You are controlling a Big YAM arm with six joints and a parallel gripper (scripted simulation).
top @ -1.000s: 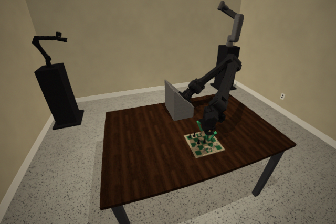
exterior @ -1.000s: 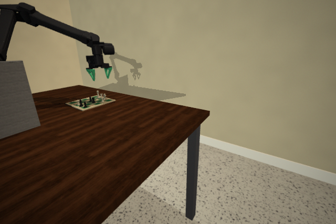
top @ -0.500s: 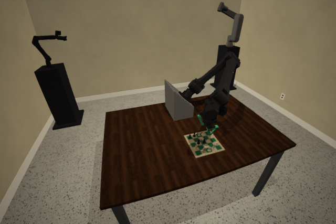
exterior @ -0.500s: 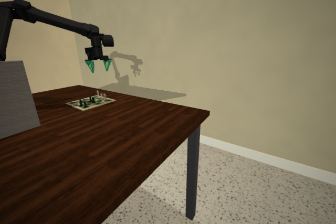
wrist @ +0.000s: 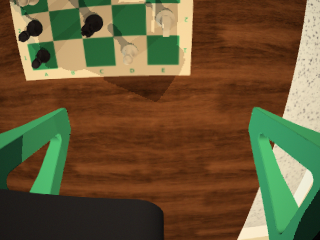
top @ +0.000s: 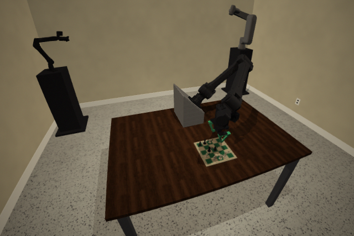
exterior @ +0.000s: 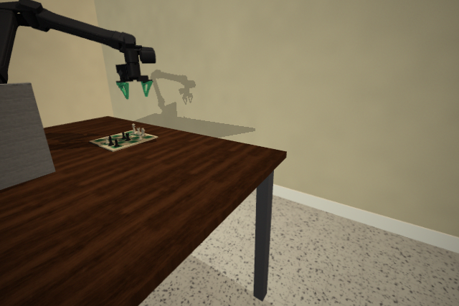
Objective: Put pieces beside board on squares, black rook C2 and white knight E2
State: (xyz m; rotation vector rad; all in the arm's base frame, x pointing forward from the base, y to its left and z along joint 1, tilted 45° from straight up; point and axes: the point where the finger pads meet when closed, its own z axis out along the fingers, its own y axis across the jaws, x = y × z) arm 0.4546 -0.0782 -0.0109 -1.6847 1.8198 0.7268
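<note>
The chess board lies on the table. In the wrist view, a black piece, by place the rook, stands upright on cream square C2, its base seemingly inside it. A white piece, by place the knight, stands upright on E2, its base seemingly inside that square. Their exact shapes are hard to tell. Black pieces stand on A2 and A1, and a white piece on D1. My gripper is open and empty, high above the table, off the board's row 1 side. The far rows are cut off in the wrist view.
A grey upright panel stands on the table to one side of the board. My own dark arm rises behind the panel. No piece shows beside the board.
</note>
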